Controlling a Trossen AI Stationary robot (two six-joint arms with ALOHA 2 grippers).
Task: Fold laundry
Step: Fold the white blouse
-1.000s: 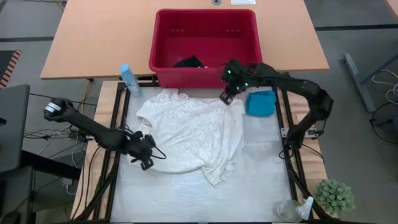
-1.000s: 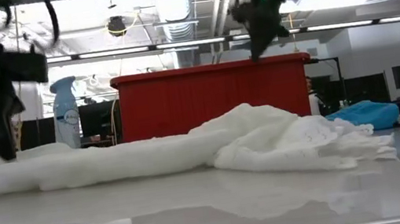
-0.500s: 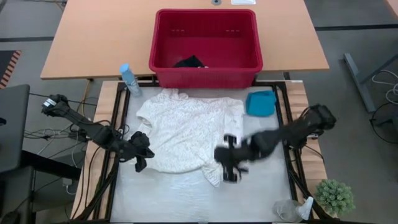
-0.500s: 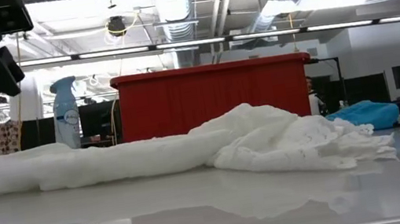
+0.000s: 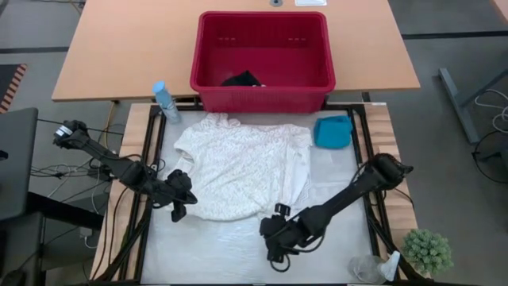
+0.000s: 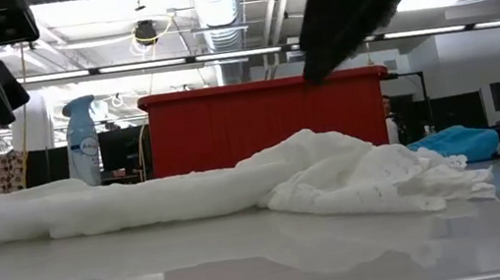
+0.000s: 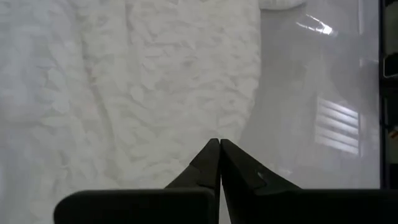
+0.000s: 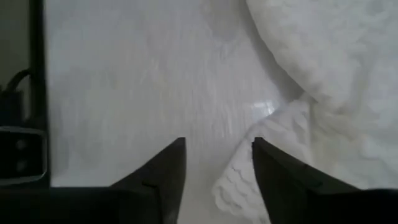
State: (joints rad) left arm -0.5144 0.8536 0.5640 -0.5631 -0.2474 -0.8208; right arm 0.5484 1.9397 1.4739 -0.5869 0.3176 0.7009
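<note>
**A:** Starting at the left: your left gripper [image 5: 179, 204] hangs over the left edge of the cream lacy cloth [image 5: 242, 165], fingers pressed together, nothing between them.

**B:** And the cloth itself?

**A:** It lies spread across the middle of the white table [image 5: 333, 183], rumpled, with a scalloped corner [image 8: 239, 180] trailing off its near right side. It looks light, limp and thin; expect it to sag and drag rather than hold a shape, and the openwork could snag on a fingertip.

**B:** Where would you take hold?

**A:** At that trailing corner. Your right gripper [image 5: 278, 236] sits low just near of it, fingers parted and empty, the lace edge just ahead of them in the right wrist view. Pinch the hem, not the loose middle.

**B:** The other pieces?

**A:** The turquoise garment [image 5: 332, 131] lies bunched at the far right of the table, small and soft. The dark garment [image 5: 242, 79] is still in the red basket [image 5: 208, 48], beyond the table's far edge.
</note>
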